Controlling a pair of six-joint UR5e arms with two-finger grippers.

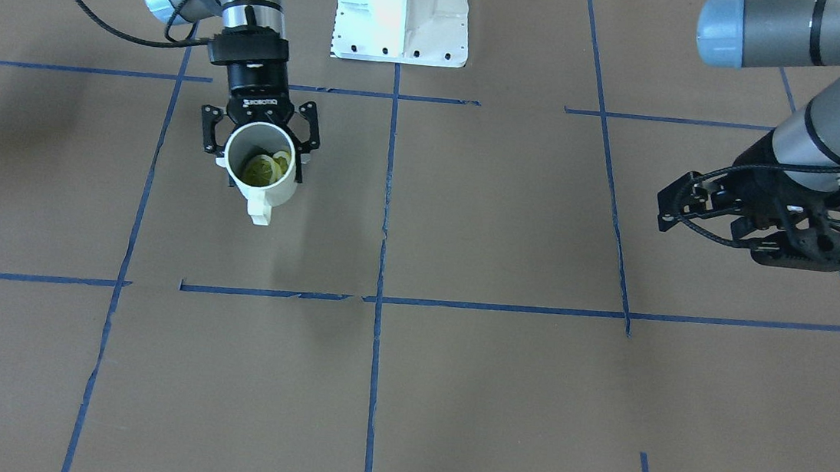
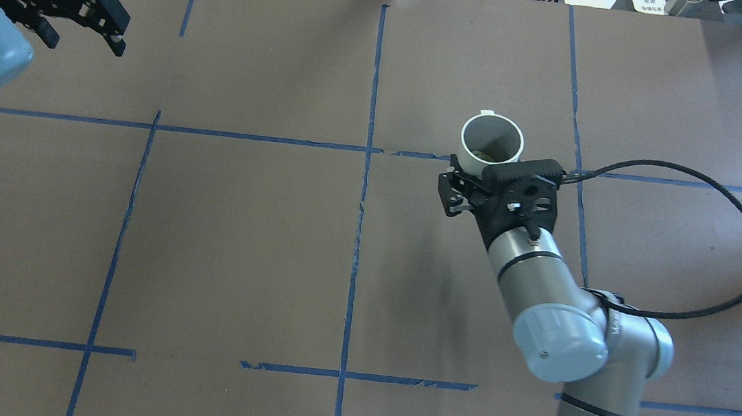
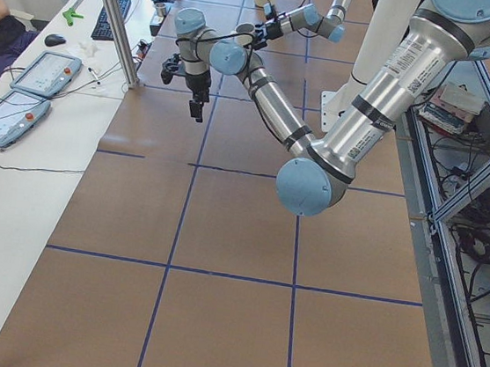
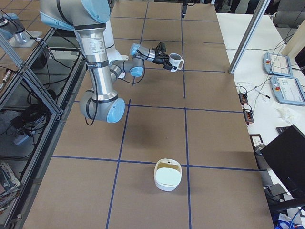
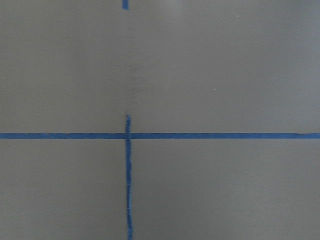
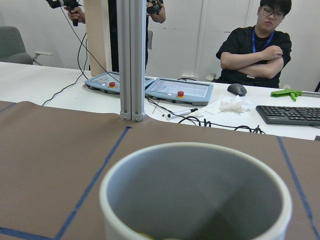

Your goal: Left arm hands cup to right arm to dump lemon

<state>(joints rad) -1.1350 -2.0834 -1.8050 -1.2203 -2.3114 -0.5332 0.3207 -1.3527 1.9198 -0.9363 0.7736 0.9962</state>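
The white cup [image 1: 275, 193] is held upright above the table by my right gripper [image 1: 262, 155], the ROBOTIQ one, whose fingers are shut on its sides; the handle points away from the wrist. The yellow-green lemon [image 1: 263, 169] lies inside the cup. In the overhead view the right gripper [image 2: 489, 167] holds the cup [image 2: 493, 130] right of the centre tape line. The right wrist view shows the cup's rim [image 6: 195, 150] close up. My left gripper [image 2: 86, 33], the black lattice one, is open and empty at the far left, well apart from the cup; it also shows in the front view [image 1: 789, 241].
The brown table [image 2: 238, 222] carries a grid of blue tape lines. A white bowl [image 4: 167, 174] sits on the table at the robot's right end. The white robot base [image 1: 403, 11] stands at the near edge. Operators' desks with tablets [image 6: 180, 90] lie beyond the far edge.
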